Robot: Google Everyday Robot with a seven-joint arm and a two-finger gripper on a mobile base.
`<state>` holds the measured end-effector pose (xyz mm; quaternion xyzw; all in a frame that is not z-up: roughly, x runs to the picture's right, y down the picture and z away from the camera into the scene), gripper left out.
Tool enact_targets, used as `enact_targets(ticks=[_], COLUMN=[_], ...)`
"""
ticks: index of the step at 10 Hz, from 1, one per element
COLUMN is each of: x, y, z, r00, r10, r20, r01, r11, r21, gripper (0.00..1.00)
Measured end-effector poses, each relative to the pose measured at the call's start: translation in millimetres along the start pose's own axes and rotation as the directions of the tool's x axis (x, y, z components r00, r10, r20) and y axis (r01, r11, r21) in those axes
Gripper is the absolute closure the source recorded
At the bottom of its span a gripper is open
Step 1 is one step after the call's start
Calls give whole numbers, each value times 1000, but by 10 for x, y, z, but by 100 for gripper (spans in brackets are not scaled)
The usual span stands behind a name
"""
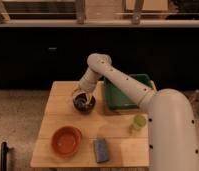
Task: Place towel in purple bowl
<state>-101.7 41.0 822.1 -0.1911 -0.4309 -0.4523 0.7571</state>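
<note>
My gripper point(82, 98) hangs right over the purple bowl point(85, 103), a small dark round bowl sitting upright on the wooden table's far side; pale towel point(81, 102) shows inside it.

We seem to be in a lab-like test area, not a home kitchen. A small wooden worktop point(58, 110) stands alone on speckled flooring point(15, 115), with a dark counter front point(38, 55) at twelve o'clock. The gripper point(82, 99) hangs over the purple bowl point(84, 103).
</note>
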Motion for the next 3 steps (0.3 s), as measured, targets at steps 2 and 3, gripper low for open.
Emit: enact_targets(ticks=[2,3], x=[56,100], y=[-12,-10], z=[-68,-115], r00=[1000,999], r10=[12,22], r20=[-24,-37], r01=[-12,-22], r11=[1000,1000], r21=[10,16], gripper=[20,20])
